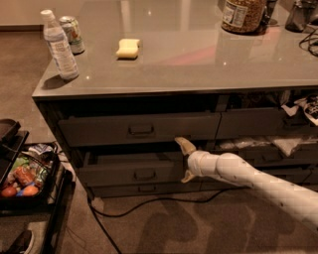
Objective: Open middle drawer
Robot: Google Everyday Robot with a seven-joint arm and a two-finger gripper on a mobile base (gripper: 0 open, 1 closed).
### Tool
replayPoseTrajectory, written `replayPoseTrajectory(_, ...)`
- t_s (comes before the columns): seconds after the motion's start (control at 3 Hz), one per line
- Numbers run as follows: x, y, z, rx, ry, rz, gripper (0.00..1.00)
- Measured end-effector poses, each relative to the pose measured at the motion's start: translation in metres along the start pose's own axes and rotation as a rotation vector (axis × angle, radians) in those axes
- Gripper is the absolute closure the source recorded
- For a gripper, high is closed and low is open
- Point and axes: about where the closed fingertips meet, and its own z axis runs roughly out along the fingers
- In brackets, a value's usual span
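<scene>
The middle drawer (pixel 124 172) is the dark grey front in the left column, under the taller top drawer (pixel 99 130) and above the slim bottom drawer (pixel 119 189). It has a small loop handle (pixel 145 174) at its centre. It stands out a little from the cabinet, with a dark gap above its front. My gripper (pixel 184 160) is at the right end of this drawer's front, right of the handle and not on it. It is open and empty, with one finger (pixel 185 145) up and the other down. The white arm (pixel 258 182) comes in from the lower right.
On the countertop (pixel 198 54) stand a water bottle (pixel 59 47), a can (pixel 72 33), a yellow sponge (pixel 128 48) and a jar (pixel 243 15). The right drawers (pixel 278 146) hang open with clutter. A black cable (pixel 149 203) lies on the floor. A snack tray (pixel 22 178) stands at the left.
</scene>
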Motion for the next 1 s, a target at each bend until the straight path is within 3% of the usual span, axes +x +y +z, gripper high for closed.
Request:
replayPoseTrajectory(0.33, -0.009, 0.004, -0.034, 0.019, 0.019, -0.003, 0.00)
replayPoseTrajectory(1.0, -0.009, 0.016, -0.044, 0.011, 0.023, 0.008, 0.42)
